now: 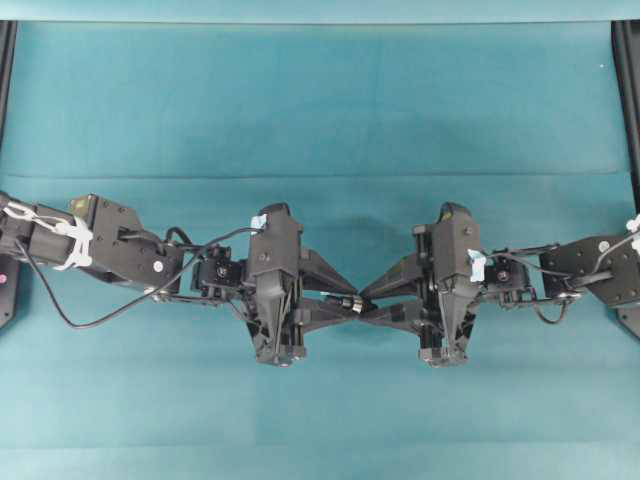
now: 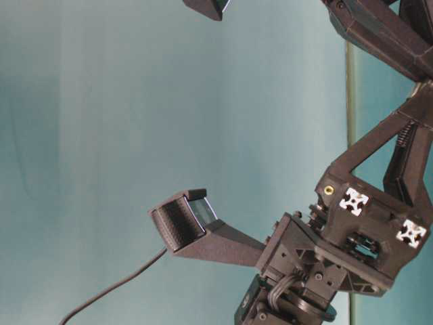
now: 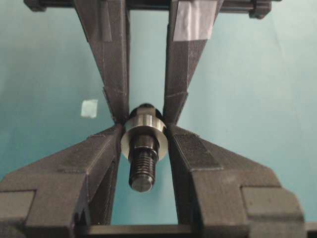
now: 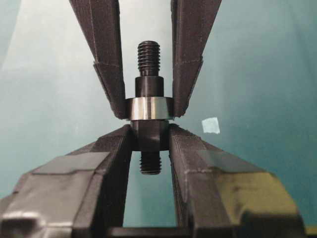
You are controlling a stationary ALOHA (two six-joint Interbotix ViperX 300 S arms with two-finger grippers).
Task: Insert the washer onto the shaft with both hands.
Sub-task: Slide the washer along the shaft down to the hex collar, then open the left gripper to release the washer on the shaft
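- The left gripper (image 3: 143,144) is clamped on the washer (image 3: 143,130), one fingertip on each side of the ring's rim.
- The right gripper (image 4: 150,136) is clamped on the shaft (image 4: 149,89), its fingertips pinching the thick dark middle section just behind the washer.
- The washer sits on the shaft: in the right wrist view the bright ring wraps the rod's body, with a narrower dark step and a threaded end sticking out past it between the left gripper's fingers (image 4: 111,74).
- In the left wrist view that threaded end (image 3: 141,171) points back toward the camera, between the left fingers.
- A second threaded end (image 4: 150,162) shows below the right fingertips in the right wrist view.
- In the overhead view the two grippers meet tip to tip over the middle of the teal table (image 1: 320,100), the small metal parts (image 1: 350,303) held between them.
- A small pale tape square (image 3: 89,108) lies on the table off to the side of the fingers.
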